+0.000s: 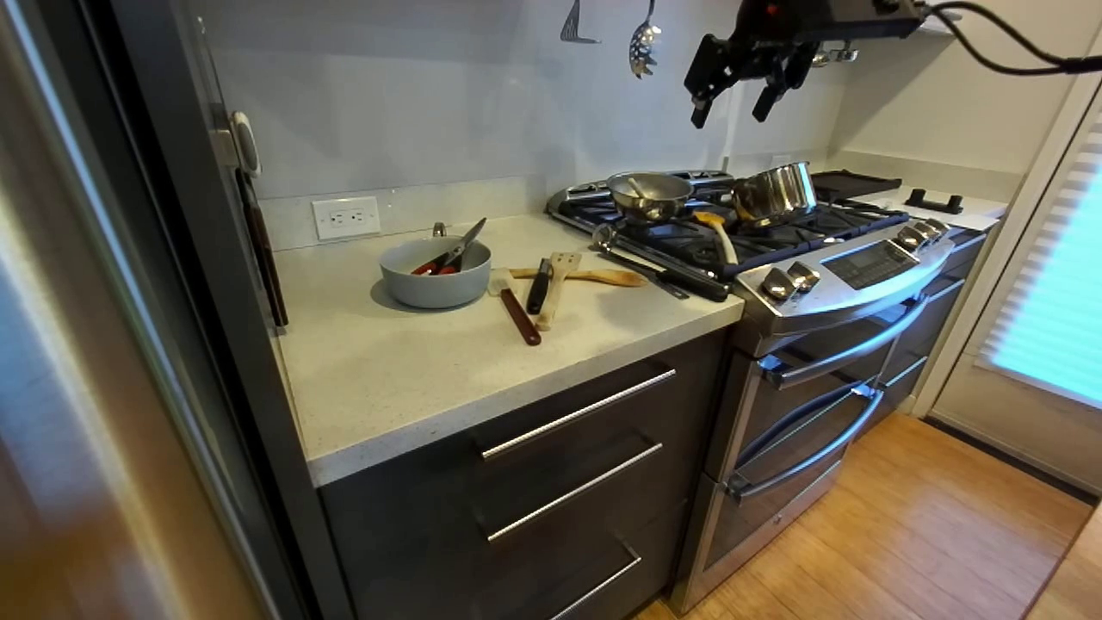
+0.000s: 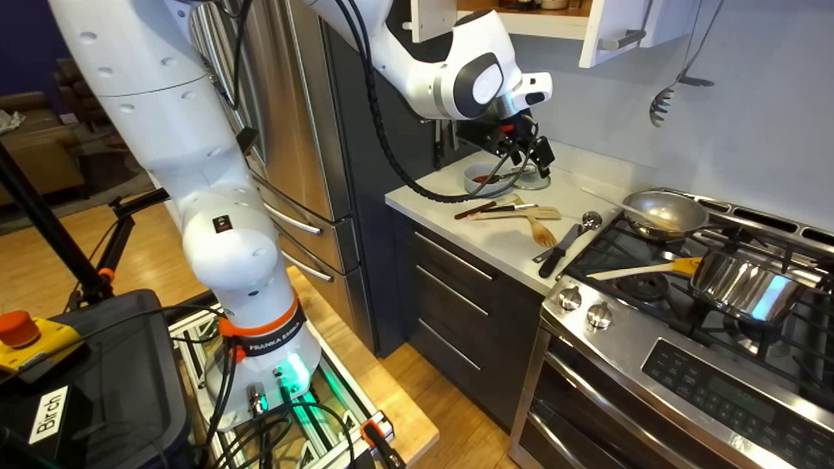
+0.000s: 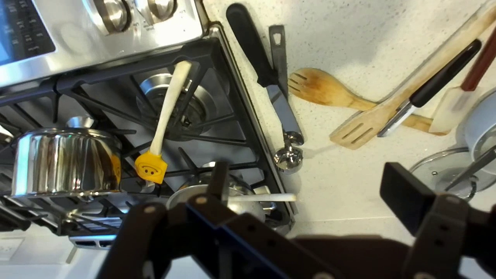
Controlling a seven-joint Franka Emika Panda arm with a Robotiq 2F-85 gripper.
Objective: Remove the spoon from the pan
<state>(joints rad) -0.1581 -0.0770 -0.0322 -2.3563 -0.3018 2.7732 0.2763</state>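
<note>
The pan is round and shallow, grey inside and shiny outside, on the stove's back burner near the counter. It also shows in an exterior view and the wrist view, where a finger partly covers it. A spoon with a long pale handle leans in it. Its handle sticks out over the rim toward the counter; its head is not clear. My gripper is open and empty, high above the counter and stove. In the wrist view the fingers are wide apart, the handle's end far below them.
A shiny steel pot sits tilted on the stove, a yellow spatula beside it. Wooden utensils, a black-handled tool and a grey bowl are on the counter. Utensils hang on the wall. A cabinet door stands open.
</note>
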